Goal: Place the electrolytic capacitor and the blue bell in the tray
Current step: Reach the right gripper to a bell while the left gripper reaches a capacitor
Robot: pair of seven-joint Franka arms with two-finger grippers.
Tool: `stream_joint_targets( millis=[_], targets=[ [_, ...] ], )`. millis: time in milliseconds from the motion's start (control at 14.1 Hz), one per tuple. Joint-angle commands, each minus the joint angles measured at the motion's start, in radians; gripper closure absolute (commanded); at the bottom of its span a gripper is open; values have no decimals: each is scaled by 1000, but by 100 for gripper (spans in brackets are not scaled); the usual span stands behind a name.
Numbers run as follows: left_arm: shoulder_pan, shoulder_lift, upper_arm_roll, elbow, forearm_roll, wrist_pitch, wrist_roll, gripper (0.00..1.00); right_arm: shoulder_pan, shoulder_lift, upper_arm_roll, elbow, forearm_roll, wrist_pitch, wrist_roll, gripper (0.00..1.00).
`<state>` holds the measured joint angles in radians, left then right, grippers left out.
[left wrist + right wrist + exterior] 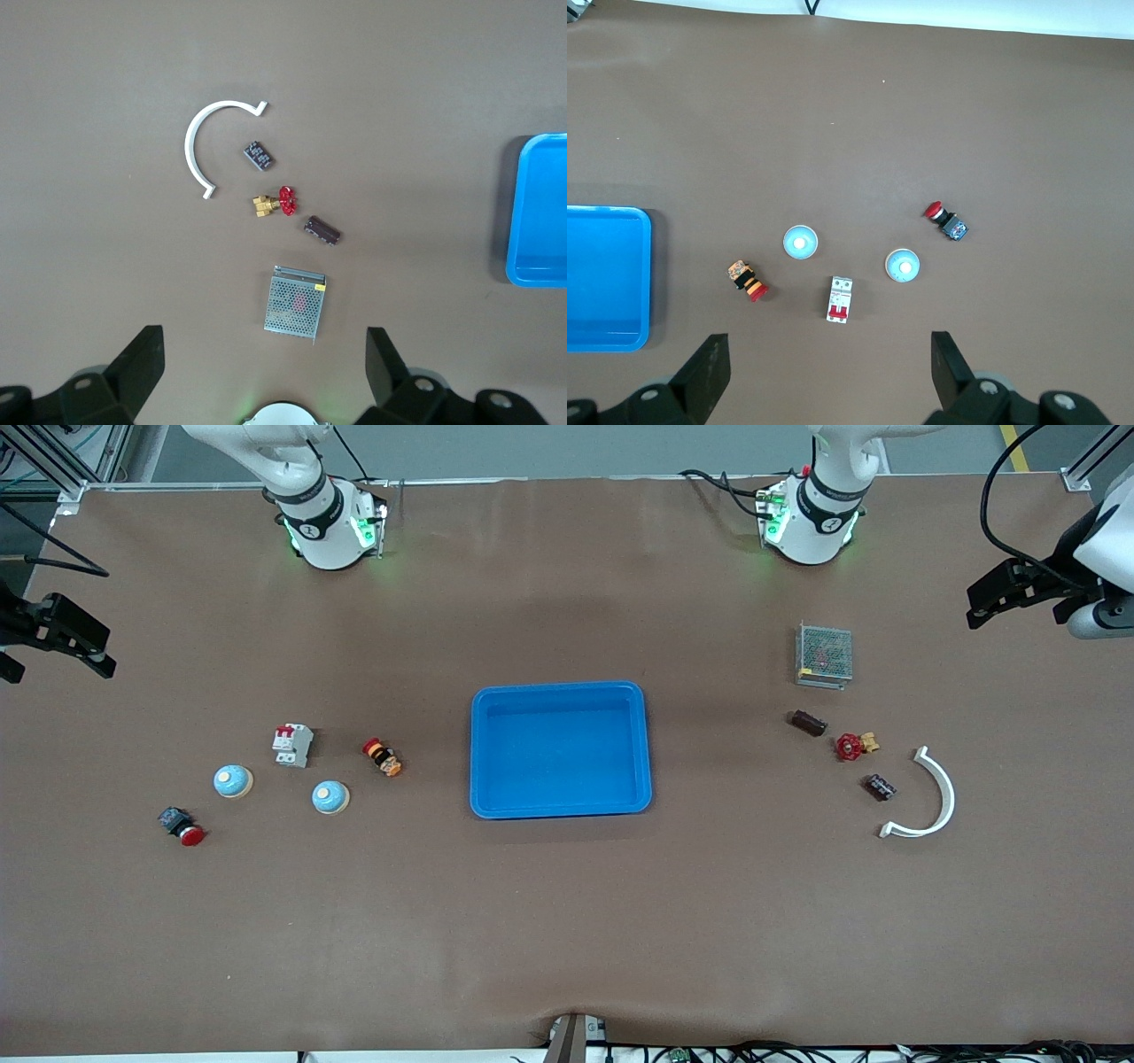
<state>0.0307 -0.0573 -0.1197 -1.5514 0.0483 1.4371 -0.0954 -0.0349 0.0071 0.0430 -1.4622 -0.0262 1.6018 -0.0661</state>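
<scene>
The bright-blue tray lies empty at the table's middle; its edge also shows in the left wrist view and the right wrist view. Two blue bells sit toward the right arm's end, also in the right wrist view. Two dark capacitor-like cylinders lie toward the left arm's end, also in the left wrist view. My left gripper is open and empty, high up. My right gripper is open and empty, high up.
Near the capacitors lie a red-handled valve, a white curved piece and a metal mesh box. Near the bells lie a white circuit breaker and two red push buttons.
</scene>
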Motion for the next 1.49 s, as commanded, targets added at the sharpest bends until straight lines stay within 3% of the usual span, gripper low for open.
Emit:
stream_joint_targets(
  millis=[0, 567, 992, 1134, 1417],
  targets=[
    [6, -13, -11, 4, -7, -18, -6, 0, 1, 11, -2, 25, 3, -11, -9, 0],
    [9, 13, -11, -44, -5, -4, -70, 0, 4, 14, -3, 17, 3, -13, -12, 0],
    [9, -21, -32, -261, -21, 129, -296, 0, 33, 181, -2, 10, 41, 10, -52, 0],
    [9, -45, -44, -349, -21, 207, -349, 0, 33, 249, -2, 7, 86, 85, -63, 0],
    [9, -46, -46, -464, -71, 316, -472, 0, 43, 349, -3, -9, 91, 220, -97, 0]
  ],
)
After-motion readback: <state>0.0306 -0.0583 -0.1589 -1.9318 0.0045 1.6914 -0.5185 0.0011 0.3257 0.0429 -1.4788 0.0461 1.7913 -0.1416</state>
